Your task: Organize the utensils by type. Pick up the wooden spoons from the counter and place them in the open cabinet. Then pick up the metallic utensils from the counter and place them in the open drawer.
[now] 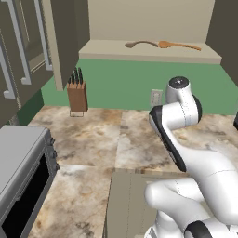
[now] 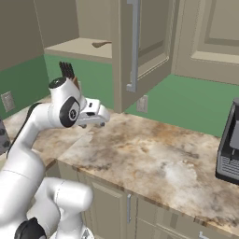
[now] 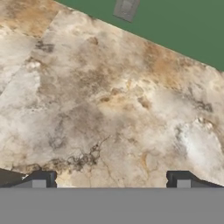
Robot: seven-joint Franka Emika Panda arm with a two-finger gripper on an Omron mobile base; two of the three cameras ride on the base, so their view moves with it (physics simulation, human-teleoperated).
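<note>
Wooden spoons [image 1: 162, 45] lying on shelf of open cabinet [image 1: 148, 53], touching end to end. My tool [image 3: 111, 180] spread wide, holding nothing, over bare marbled worktop [image 3: 100, 109]. No drawer open below me. Knife block [image 1: 77, 93] near wall.

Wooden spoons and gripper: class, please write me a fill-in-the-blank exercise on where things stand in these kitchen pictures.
1. Both wooden spoons lie on the shelf of the open ____.
2. The gripper's jaws stand ____, holding nothing.
3. The knife block stands on the counter against the ____ wall.
4. The gripper hovers above the ____.

Missing words: cabinet; open; green; counter
</note>
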